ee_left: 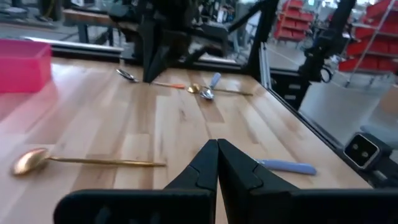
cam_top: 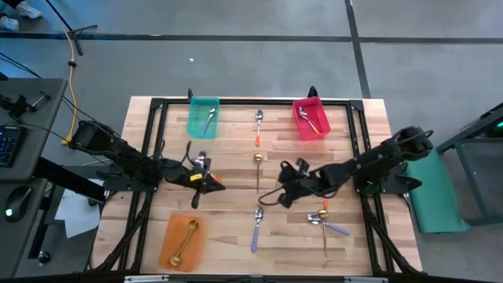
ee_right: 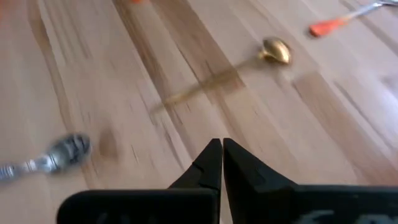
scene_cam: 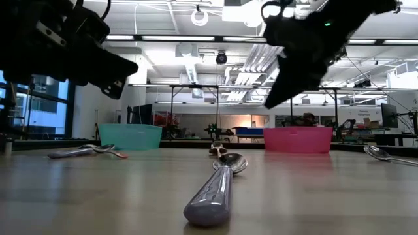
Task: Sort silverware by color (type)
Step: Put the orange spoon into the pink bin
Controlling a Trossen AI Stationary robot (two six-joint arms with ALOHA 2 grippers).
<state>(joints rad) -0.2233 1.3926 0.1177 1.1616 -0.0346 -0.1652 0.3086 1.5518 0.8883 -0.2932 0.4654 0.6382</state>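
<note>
Wooden table [cam_top: 236, 157], scattered spoons [cam_top: 257, 228], closed hands

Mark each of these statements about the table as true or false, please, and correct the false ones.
1. The teal bin holds a spoon. True.
2. The orange bin holds a lavender-handled spoon. False: it holds gold spoons.
3. Both hands are shut and hold nothing. True: the left hand and the right hand have their fingers pressed together, empty.
4. The pink bin is empty. False: a spoon lies in it.
5. A gold spoon lies on the bare wood between the two hands. True.
</note>
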